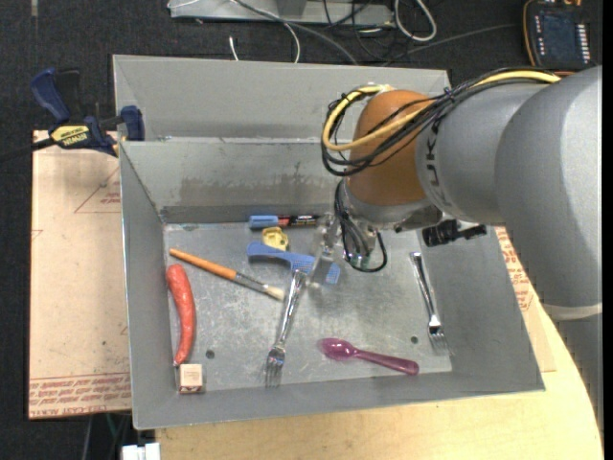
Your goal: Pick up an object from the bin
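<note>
Grey sheet-metal bin [144, 257] holds loose things. The gripper [332, 245] hangs mid-bin over a flat blue plastic piece [273, 254] lying against one steel fork [284, 314]; whether its jaws are spread, I cannot tell. One long red pepper shape [182, 314] lies left, and one glossy purple plastic spoon [369, 356] lies in front.
</note>
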Motion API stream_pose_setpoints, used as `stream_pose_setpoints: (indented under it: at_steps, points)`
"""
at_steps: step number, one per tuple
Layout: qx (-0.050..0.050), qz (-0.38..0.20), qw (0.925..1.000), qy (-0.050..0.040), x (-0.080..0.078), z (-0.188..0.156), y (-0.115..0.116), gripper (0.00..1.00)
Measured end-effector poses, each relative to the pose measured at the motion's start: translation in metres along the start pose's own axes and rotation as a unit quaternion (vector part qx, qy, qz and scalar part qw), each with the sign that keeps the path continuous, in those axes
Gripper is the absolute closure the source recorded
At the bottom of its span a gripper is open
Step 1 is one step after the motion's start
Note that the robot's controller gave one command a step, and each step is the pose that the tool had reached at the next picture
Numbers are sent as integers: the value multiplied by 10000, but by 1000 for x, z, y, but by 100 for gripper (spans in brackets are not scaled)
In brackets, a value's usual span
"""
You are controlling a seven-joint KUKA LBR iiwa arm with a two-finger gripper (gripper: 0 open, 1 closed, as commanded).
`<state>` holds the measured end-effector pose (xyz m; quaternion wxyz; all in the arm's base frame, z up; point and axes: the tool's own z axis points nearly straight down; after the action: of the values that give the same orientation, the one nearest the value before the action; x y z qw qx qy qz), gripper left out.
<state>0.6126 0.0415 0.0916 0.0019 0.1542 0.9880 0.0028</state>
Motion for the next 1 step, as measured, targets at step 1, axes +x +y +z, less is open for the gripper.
stream_pose_setpoints:
  at_steps: [1]
  points:
    - [-8, -1476, 9890, -35, -18, 18, 25, 100]
